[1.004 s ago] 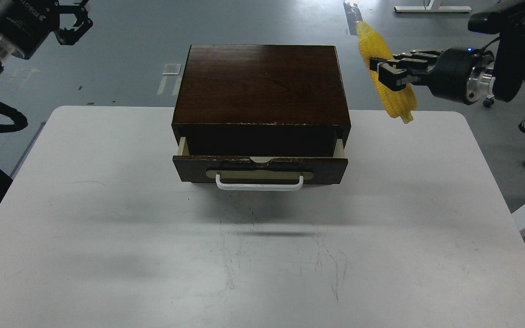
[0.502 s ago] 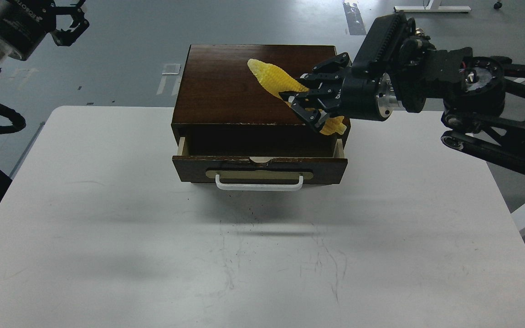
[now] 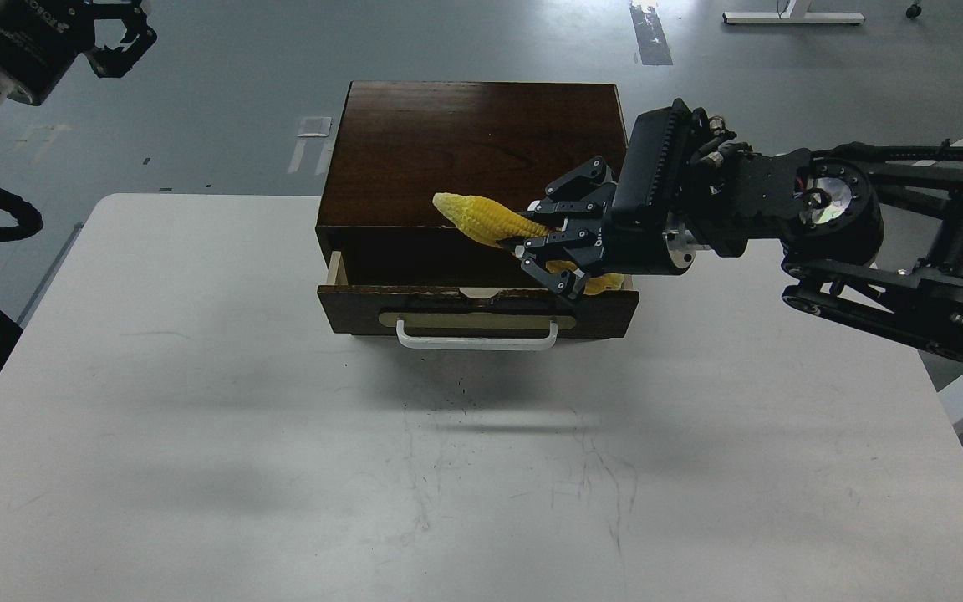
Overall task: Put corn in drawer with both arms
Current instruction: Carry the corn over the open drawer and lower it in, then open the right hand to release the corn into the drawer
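Observation:
The dark brown wooden box [image 3: 473, 150] stands at the table's far middle. Its drawer [image 3: 477, 311] is pulled partly out, with a white bar handle [image 3: 476, 339] and brass-coloured plate. My right gripper [image 3: 550, 242] is shut on the yellow corn [image 3: 486, 220] and holds it over the right half of the drawer opening, its tapered tip pointing left over the box's front edge. The corn's thick end shows behind the fingers [image 3: 561, 286] near the drawer's right side. My left gripper [image 3: 118, 33] is at the top left, far from the box, its claws apart and empty.
The white table [image 3: 281, 435] carries only the box. My right arm [image 3: 866, 242] stretches in from the right edge at box height. Grey floor lies beyond the table's far edge.
My right gripper carried the corn from the far right, across the box top, and down to the drawer opening. The left arm drifted slightly up and left.

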Robot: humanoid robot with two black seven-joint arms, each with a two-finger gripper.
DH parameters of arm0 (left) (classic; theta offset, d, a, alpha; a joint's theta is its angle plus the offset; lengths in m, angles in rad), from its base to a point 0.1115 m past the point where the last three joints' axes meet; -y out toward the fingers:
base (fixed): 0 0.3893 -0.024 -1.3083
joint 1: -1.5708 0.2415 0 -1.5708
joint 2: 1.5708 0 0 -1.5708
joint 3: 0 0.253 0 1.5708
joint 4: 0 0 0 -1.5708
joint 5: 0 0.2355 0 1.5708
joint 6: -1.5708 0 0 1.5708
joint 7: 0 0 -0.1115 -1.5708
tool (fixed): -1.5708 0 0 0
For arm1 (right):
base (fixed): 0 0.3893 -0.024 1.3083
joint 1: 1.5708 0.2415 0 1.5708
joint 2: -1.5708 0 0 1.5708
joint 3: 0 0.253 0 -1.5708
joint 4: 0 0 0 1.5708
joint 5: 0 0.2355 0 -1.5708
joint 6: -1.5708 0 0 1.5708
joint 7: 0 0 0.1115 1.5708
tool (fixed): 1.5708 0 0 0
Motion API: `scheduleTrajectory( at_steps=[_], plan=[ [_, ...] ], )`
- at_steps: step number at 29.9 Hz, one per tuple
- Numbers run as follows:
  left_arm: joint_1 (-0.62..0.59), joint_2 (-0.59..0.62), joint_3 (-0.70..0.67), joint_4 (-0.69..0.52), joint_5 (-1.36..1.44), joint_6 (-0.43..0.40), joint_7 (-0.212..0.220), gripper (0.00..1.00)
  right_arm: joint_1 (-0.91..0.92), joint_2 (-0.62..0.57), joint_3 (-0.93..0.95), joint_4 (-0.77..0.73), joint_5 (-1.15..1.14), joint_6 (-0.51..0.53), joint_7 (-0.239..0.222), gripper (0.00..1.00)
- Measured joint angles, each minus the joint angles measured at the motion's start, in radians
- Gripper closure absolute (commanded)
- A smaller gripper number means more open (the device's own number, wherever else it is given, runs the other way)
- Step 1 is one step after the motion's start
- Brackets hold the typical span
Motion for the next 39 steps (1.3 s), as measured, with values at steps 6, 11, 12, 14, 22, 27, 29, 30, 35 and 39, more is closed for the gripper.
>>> scheduleTrajectory(
  at_steps=[6, 11, 12, 14, 22, 27, 29, 30, 35, 39],
  plan=[
    [0.0, 0.002, -0.003, 0.0, -0.001, 0.0, -0.002, 0.02, -0.016, 0.003, 0.0, 0.0, -0.03, 0.001, 0.001, 0.54],
    [0.0, 0.006, -0.011, 0.0, -0.001, 0.0, -0.003, 0.02, -0.021, 0.02, 0.0, -0.008, -0.041, 0.001, 0.0, 0.42],
    [0.0, 0.007, -0.013, 0.0, -0.001, 0.0, -0.003, 0.02, -0.021, 0.023, 0.0, -0.009, -0.042, 0.001, 0.0, 0.42],
    [0.0, 0.008, -0.014, 0.0, -0.002, 0.0, -0.003, 0.02, -0.02, 0.028, 0.0, -0.011, -0.042, 0.001, 0.0, 0.38],
    [0.0, 0.015, -0.017, 0.0, -0.002, 0.0, -0.002, 0.02, -0.013, 0.031, 0.002, -0.015, -0.041, 0.001, 0.0, 0.3],
    [0.0, 0.018, -0.017, 0.0, -0.002, 0.0, -0.002, 0.02, -0.007, 0.03, 0.017, -0.017, -0.032, 0.0, -0.001, 0.17],
    [0.0, 0.024, -0.016, 0.0, -0.003, 0.0, -0.002, 0.02, -0.006, 0.023, 0.052, -0.017, -0.016, -0.002, -0.001, 0.01],
    [0.0, 0.027, -0.016, 0.0, -0.003, 0.0, -0.002, 0.02, -0.007, 0.015, 0.082, -0.017, 0.007, -0.003, -0.002, 0.01],
    [0.004, 0.032, -0.016, 0.004, -0.01, 0.0, -0.007, 0.02, -0.015, -0.034, 0.202, -0.046, 0.329, 0.005, -0.006, 0.0],
    [0.009, 0.025, -0.016, 0.025, -0.014, 0.0, -0.018, 0.02, -0.01, -0.095, 0.226, -0.076, 0.68, 0.007, -0.011, 0.0]
  ],
)
